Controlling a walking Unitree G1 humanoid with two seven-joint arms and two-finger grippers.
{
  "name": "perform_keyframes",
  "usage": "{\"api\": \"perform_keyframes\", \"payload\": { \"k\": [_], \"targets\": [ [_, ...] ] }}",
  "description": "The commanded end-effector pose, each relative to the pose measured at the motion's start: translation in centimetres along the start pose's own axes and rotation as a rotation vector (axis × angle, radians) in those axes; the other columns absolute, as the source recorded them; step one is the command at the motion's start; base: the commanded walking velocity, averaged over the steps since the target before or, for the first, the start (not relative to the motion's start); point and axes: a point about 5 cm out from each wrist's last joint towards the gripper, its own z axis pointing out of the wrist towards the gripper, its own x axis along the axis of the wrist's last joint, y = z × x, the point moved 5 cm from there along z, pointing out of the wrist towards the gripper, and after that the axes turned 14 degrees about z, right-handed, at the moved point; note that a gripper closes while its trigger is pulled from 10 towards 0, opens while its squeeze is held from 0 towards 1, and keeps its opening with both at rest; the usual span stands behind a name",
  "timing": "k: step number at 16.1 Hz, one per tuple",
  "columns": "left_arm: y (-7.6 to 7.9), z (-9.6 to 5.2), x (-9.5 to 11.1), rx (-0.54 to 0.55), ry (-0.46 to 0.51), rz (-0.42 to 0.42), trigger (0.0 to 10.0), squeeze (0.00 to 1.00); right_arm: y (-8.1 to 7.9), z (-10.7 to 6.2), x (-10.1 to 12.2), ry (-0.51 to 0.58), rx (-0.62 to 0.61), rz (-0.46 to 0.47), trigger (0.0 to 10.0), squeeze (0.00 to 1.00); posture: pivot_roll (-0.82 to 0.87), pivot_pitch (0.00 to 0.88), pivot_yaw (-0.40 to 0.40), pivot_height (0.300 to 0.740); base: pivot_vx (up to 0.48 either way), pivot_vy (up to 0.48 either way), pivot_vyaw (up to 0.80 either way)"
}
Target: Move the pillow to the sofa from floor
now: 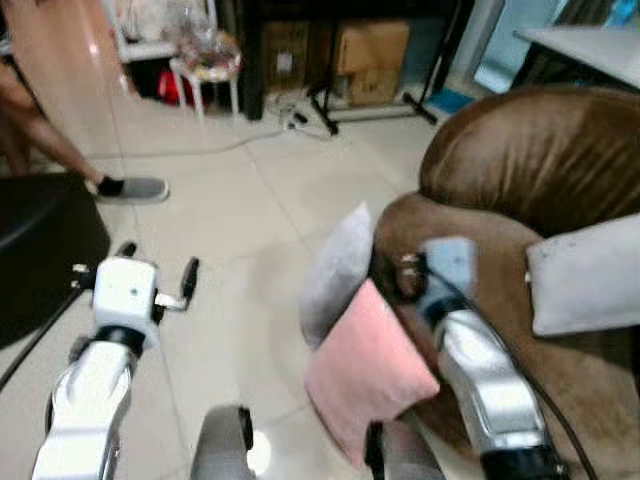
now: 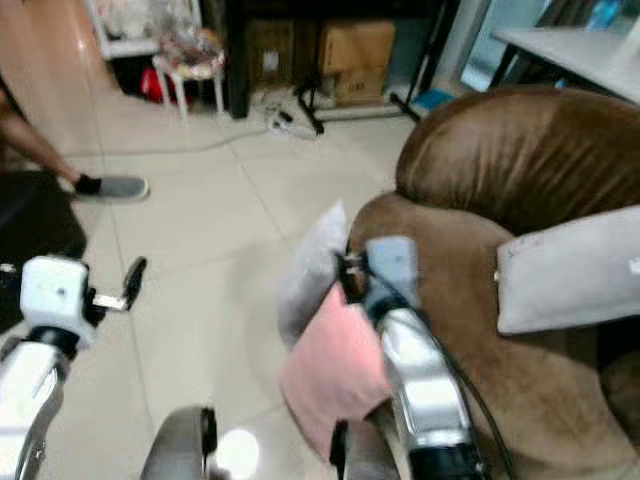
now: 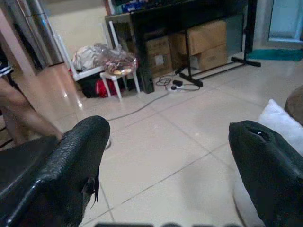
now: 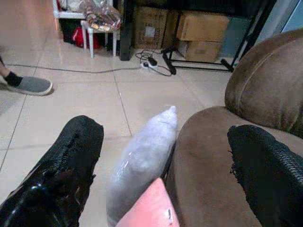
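A pink pillow (image 1: 365, 375) stands on the floor, leaning against the seat of the brown sofa (image 1: 540, 160). Behind it a pale grey pillow (image 1: 337, 268) also leans against that seat; in the right wrist view this grey pillow (image 4: 142, 158) shows with the pink corner (image 4: 151, 208) below it. My right gripper (image 4: 163, 132) is open above the sofa seat, beside the two pillows, holding nothing. Out over bare tiles at the left, my left gripper (image 1: 158, 262) is open and empty. Another grey pillow (image 1: 585, 275) lies on the sofa seat.
A person's leg and grey shoe (image 1: 135, 188) are at the far left, by a black object (image 1: 40, 240). At the back stand a white stool (image 1: 210, 70), cardboard boxes (image 1: 370, 55), a black stand's legs (image 1: 370, 112) and floor cables. A table (image 1: 590, 45) is behind the sofa.
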Motion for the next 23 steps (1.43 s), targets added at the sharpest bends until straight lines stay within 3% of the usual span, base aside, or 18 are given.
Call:
{"api": "perform_keyframes", "payload": {
  "k": [1,10,14,17,20,23],
  "targets": [
    [1.0,0.2,0.5,-0.035,0.020,-0.014,10.0,1.00,2.0,-0.2,0.2,-0.003,-0.063,-0.009,10.0,1.00,0.03,0.000,-0.069,0.598,0.319,0.000,0.00],
    [1.3,0.4,0.4,-0.043,0.020,0.008,10.0,1.00,1.6,-0.4,0.0,-0.006,-0.039,0.026,10.0,1.00,0.02,0.000,-0.060,0.592,0.205,0.000,0.00],
    [2.3,0.6,0.4,-0.107,0.020,0.030,10.0,1.00,1.7,-0.4,-0.6,-0.038,-0.042,0.026,10.0,1.00,0.02,0.000,-0.056,0.558,0.000,0.000,0.00],
    [4.1,0.6,-0.6,-0.230,-0.002,0.077,10.0,1.00,3.2,0.6,-2.2,-0.111,-0.085,0.014,10.0,1.00,0.01,0.000,-0.041,0.527,0.000,0.000,0.00],
    [4.3,0.6,-0.6,-0.251,0.001,0.081,10.0,1.00,3.8,1.5,-3.0,-0.151,-0.086,-0.011,10.0,1.00,-0.01,0.000,-0.026,0.502,0.000,0.000,0.00],
    [4.8,-0.6,-0.9,-0.294,-0.008,0.071,10.0,1.00,4.0,2.0,-4.6,-0.234,-0.080,-0.060,10.0,1.00,-0.05,0.000,-0.029,0.472,0.000,0.000,0.00]
  ]
}}
